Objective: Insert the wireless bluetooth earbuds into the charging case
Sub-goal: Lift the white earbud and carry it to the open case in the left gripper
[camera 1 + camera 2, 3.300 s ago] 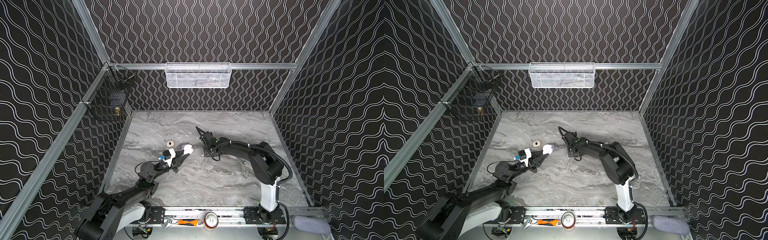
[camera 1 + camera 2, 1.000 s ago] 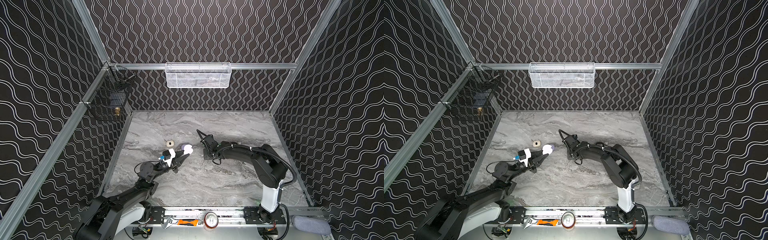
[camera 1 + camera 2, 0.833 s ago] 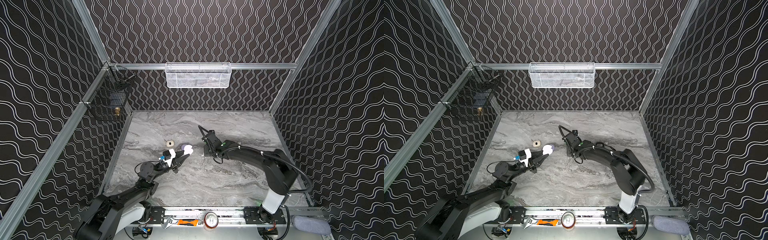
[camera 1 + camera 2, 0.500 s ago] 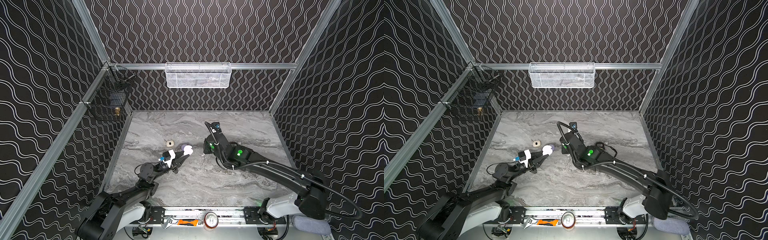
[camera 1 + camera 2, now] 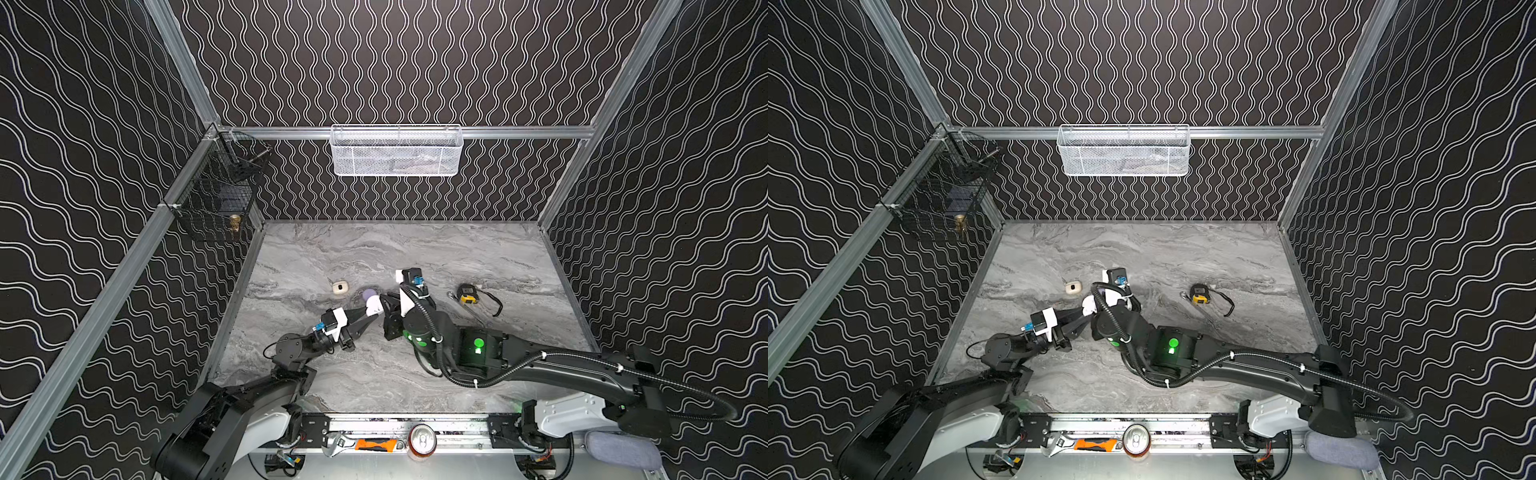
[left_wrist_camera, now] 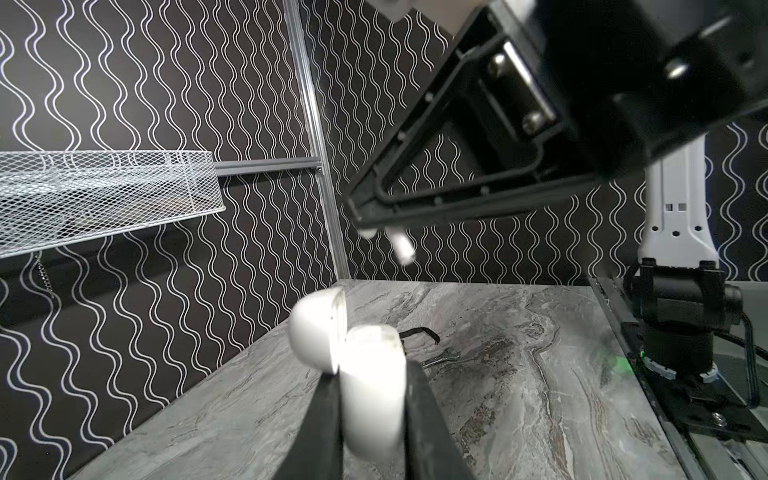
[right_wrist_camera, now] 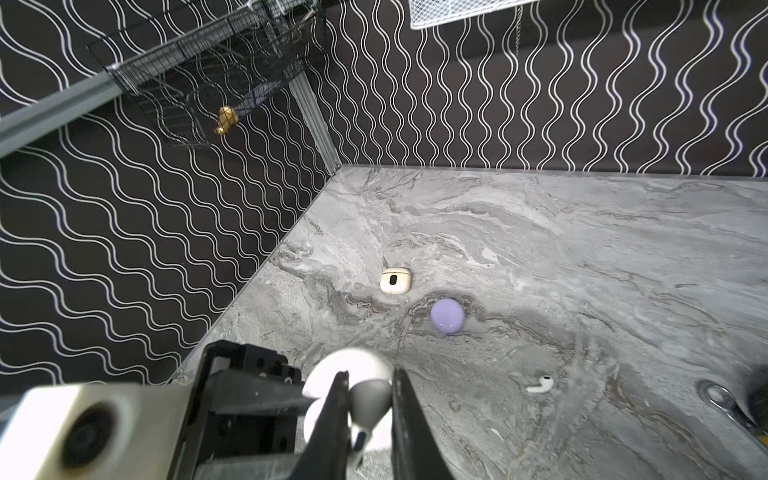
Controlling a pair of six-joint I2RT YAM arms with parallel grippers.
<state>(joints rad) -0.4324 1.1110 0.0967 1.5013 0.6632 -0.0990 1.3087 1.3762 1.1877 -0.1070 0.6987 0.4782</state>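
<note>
My left gripper (image 6: 372,374) is shut on a white charging case (image 6: 374,399), held above the table with its lid (image 6: 316,328) swung open. In both top views the case (image 5: 374,306) (image 5: 1088,309) sits at the left fingertips near the table's middle. My right gripper (image 7: 370,374) is shut on a white earbud (image 7: 370,399) and hovers just over the open case. Its stem (image 6: 401,249) points down from the right gripper (image 6: 374,226) in the left wrist view. A second white earbud (image 7: 540,384) lies loose on the table.
A lilac case (image 5: 368,294) (image 7: 446,316) and a cream case (image 5: 340,287) (image 5: 1072,287) lie just behind the grippers. A yellow-black tape measure (image 5: 467,293) with a strap lies to the right. A white mesh basket (image 5: 395,151) hangs on the rear wall, a black wire basket (image 5: 216,199) on the left wall.
My right arm has lifted off the table and swung left, bringing its gripper with the earbud over the case. The tape measure now shows behind it. The left arm has stayed still.
</note>
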